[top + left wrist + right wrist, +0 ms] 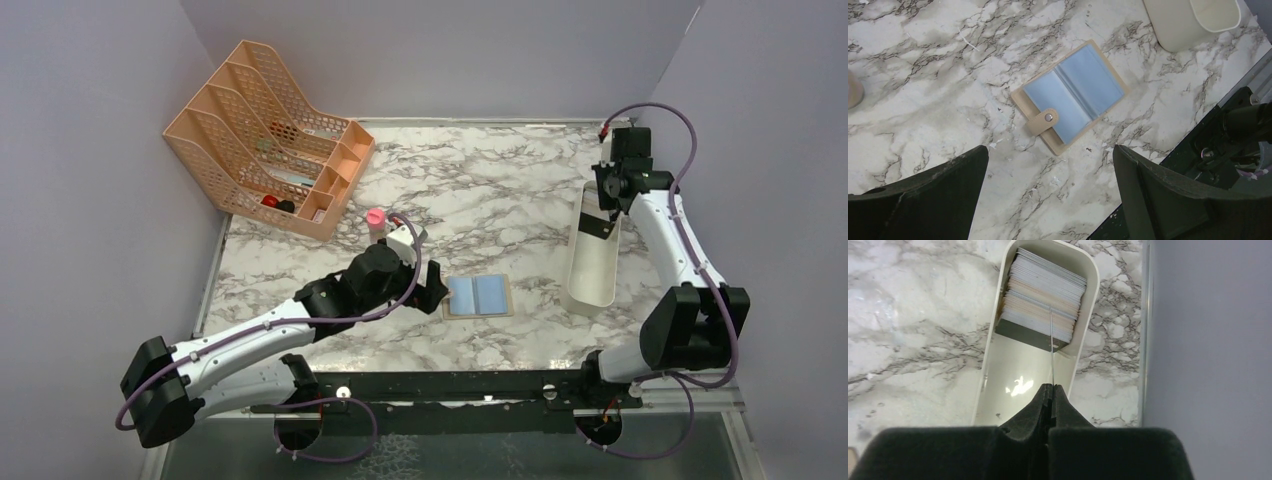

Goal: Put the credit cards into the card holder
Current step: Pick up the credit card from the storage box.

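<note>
The tan card holder (478,296) (1073,95) lies open and flat on the marble table, light blue inside up, snap tab toward my left gripper. My left gripper (436,292) (1050,155) hovers just to its left, open and empty. My right gripper (601,212) (1051,386) is shut on one thin credit card (1052,340), seen edge-on. It hangs over the long white tray (592,275) (993,355). Several more credit cards (1043,295) stand stacked at the tray's far end.
A peach mesh file rack (270,135) fills the back left corner. A small pink-capped bottle (376,220) stands just behind my left gripper. The black rail (450,385) runs along the table's near edge, and walls close in the left, back and right sides.
</note>
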`<move>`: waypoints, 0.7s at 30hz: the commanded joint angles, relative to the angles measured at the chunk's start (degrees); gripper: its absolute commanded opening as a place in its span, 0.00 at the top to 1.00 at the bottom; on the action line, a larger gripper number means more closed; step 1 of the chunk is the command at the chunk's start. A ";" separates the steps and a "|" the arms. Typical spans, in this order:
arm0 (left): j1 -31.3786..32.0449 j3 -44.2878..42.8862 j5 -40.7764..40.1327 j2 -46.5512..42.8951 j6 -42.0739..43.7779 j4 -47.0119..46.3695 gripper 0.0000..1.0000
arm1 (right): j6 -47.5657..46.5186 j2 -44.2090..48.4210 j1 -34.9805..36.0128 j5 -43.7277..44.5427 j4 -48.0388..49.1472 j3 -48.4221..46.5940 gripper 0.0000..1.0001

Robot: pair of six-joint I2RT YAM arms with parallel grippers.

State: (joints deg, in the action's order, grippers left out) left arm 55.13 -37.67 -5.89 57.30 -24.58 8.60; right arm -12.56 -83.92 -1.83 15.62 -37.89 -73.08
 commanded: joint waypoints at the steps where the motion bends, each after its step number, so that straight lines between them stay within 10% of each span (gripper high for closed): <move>1: 0.19 0.63 -2.60 -2.35 -0.72 0.73 0.03 | 8.96 3.61 0.22 -5.40 -2.77 -4.04 0.99; 21: 0.15 0.85 0.33 1.17 -5.68 1.22 0.26 | 28.13 16.62 1.33 -38.96 5.63 8.15 0.99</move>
State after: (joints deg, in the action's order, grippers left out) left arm 55.13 -37.43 -6.96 57.06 -27.79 9.65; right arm 9.26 -68.38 -1.28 -14.87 -35.42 -68.90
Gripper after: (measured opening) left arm 0.757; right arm 0.016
